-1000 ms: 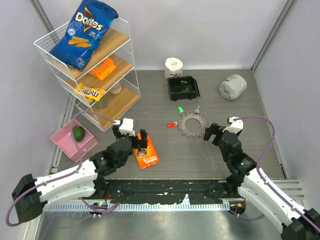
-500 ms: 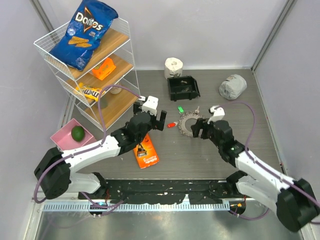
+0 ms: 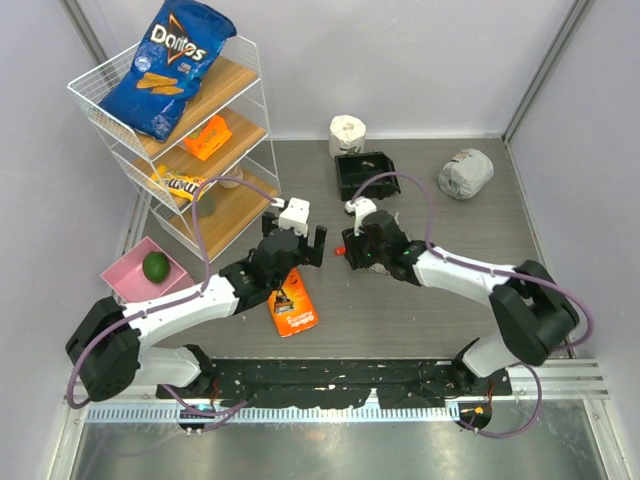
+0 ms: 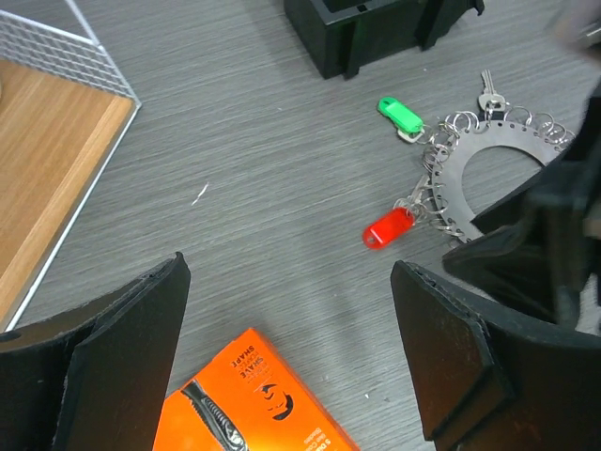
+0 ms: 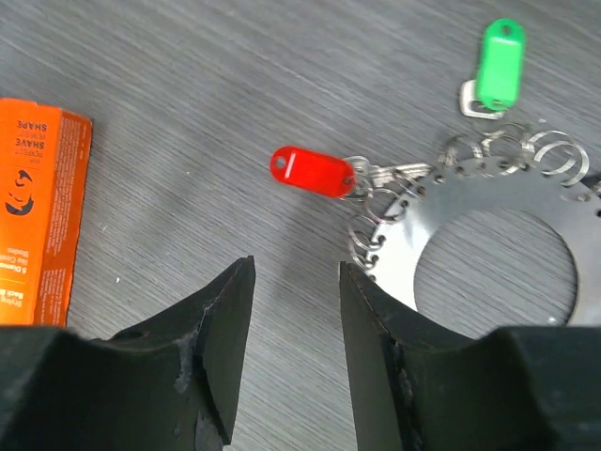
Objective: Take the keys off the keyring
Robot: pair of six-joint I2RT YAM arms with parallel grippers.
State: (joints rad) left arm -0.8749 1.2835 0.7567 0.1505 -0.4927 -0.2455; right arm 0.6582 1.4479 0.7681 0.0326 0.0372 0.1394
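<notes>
Keyring sits just ahead of the parted right claw, orange packet beside the gaping left claw.

left pincer wide open, right pincer ajar

Left arm, right arm: white tubular shells, black joint housings. Purple cable looping along each. White camera block at each wrist. Left gripper, right gripper: matte black wedge fingers, rough-textured edges.
</notes>
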